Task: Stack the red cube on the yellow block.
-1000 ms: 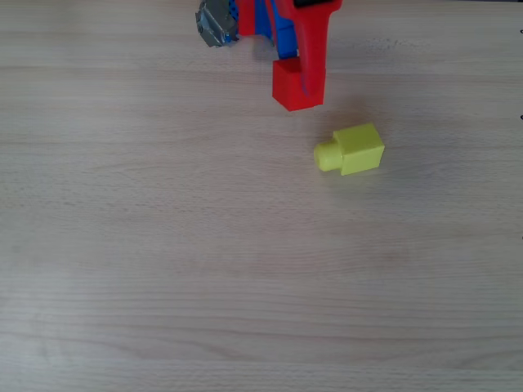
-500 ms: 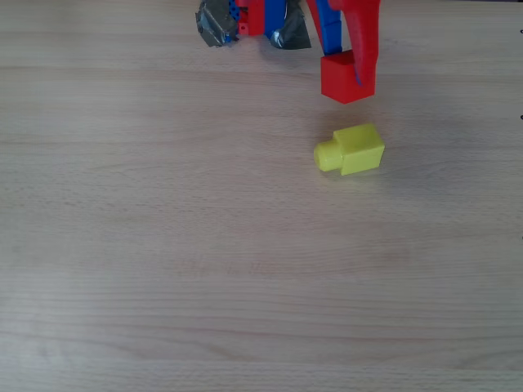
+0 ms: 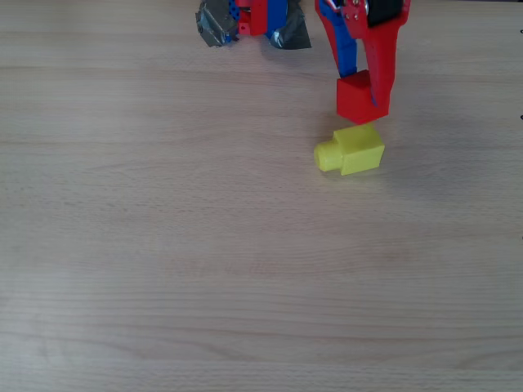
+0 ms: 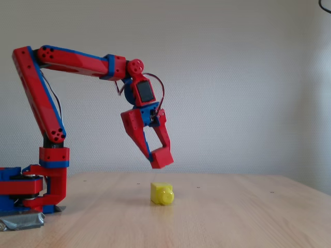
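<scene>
**Desk:** Red plastic on red plastic, then: where did your gripper (image 3: 364, 91) stand when the shutter fell?

**Caption writer:** Your gripper was pinching the red cube (image 3: 357, 101) between its two fingers, in the upper right of the overhead view. In the fixed view the gripper (image 4: 159, 155) hung at the centre of the frame with the red cube (image 4: 162, 158) clamped at its tips, clear of the table (image 4: 232, 217) and above the yellow block (image 4: 162, 194).

**Desk:** And the yellow block?

**Caption writer:** It lay on the table at centre right of the overhead view, yellow block (image 3: 351, 150), with its round stud pointing toward the left of the frame, so on its side and not stud-up. From above, the red cube's lower edge overlapped the block's upper edge. The fixed view showed open air between the two.

**Desk:** So how far had you got?

**Caption writer:** By my reading, you had the pick-up done and the carry nearly done. What was left: bring the cube squarely over the block's body, lower it until it rested there, then spread the fingers and draw away. Nothing was stacked at that point.

**Desk:** Any worry?

**Caption writer:** I judged the cube sat a little toward the top of the overhead frame from the block's centre; released there, it could tip off the far edge.
</scene>
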### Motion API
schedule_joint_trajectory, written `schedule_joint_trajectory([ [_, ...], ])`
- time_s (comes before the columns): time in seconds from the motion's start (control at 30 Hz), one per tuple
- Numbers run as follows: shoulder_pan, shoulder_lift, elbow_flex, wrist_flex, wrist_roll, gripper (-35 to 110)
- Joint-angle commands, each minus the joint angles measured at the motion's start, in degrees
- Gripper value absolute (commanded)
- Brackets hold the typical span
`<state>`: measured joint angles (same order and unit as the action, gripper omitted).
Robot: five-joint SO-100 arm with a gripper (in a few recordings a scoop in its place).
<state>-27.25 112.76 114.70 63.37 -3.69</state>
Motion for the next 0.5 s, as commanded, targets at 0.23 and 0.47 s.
schedule_joint_trajectory([
  [0.23, 1.49, -4.66, -10.63, 6.15, -0.09, 9],
  [0.47, 0.62, -6.5, -13.54, 6.24, 0.18, 9],
])
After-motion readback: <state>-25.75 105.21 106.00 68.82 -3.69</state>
